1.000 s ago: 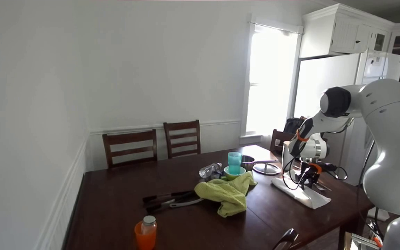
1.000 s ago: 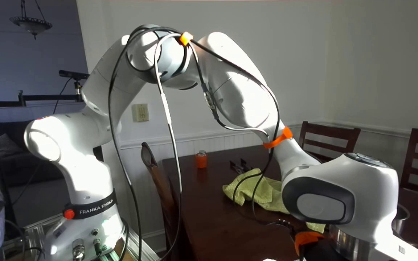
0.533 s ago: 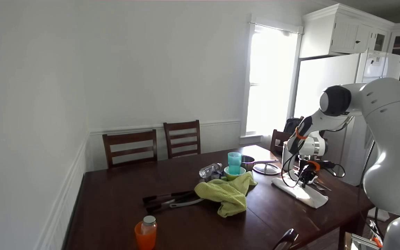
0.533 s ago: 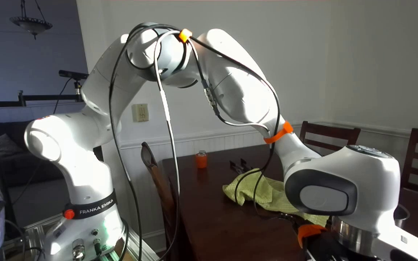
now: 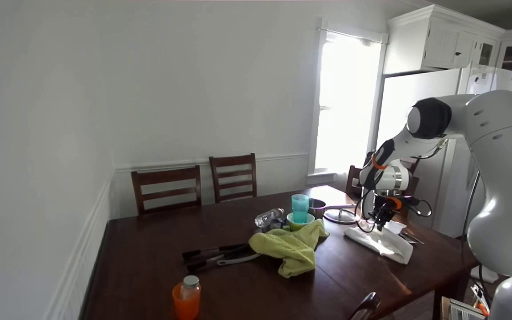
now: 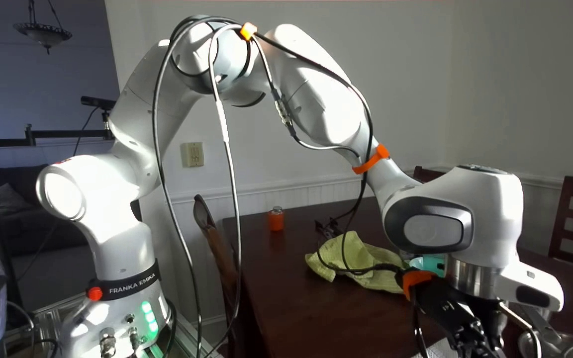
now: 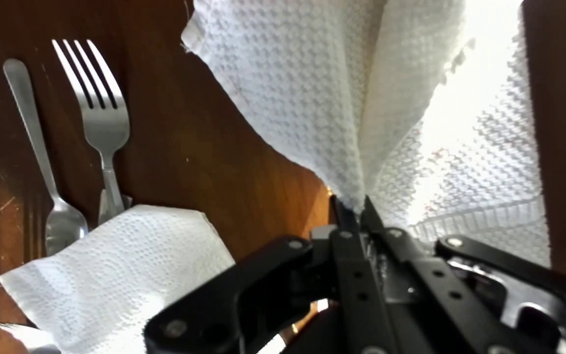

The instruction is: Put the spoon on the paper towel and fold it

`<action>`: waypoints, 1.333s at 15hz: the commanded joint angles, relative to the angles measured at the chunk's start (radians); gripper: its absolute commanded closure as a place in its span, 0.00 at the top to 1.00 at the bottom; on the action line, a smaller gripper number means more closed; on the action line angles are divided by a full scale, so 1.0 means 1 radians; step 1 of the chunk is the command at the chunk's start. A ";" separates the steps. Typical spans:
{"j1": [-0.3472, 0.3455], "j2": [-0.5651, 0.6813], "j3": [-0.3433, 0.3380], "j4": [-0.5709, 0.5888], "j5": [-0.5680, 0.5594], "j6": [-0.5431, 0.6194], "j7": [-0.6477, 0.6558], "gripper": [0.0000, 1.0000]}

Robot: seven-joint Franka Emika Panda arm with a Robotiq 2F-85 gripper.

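- Two black fingers (image 7: 347,246) of the gripper (image 7: 354,209) are drawn close together, pinching a tip of the white cloth (image 7: 288,88); more of it lies on the table (image 5: 158,249) below.
- Left of the gripper in the wrist view is the spoon (image 7: 42,152), its rounded end partly hidden by the edge of the paper towel (image 7: 126,260).
- Between spoon and gripper, a fork (image 7: 107,125) runs under that same paper towel.
- Left of the gripper in an exterior view, a green bowl (image 5: 296,226) has a teal cup (image 5: 300,209) standing in it; what the cup contains cannot be made out.
- Nearer the gripper than that bowl come a saucepan (image 5: 318,211), its contents hidden, and then a pan lid (image 5: 342,217).
- Just beyond the bowl from the gripper, a clear bottle (image 5: 268,218) lies on its side; I cannot tell whether it is full.
- Well apart from the gripper, in both exterior views, an orange cup (image 5: 186,309) holds a jar (image 5: 190,289) with a metallic cap.
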 commanded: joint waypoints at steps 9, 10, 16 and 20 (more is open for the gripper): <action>0.222 -0.067 -0.087 -0.136 -0.036 -0.060 0.135 0.01; 0.233 -0.063 -0.086 -0.141 -0.028 -0.058 0.142 0.01; 0.260 -0.067 -0.074 -0.169 0.018 -0.054 0.170 0.37; 0.264 -0.077 -0.065 -0.178 0.060 -0.078 0.180 0.66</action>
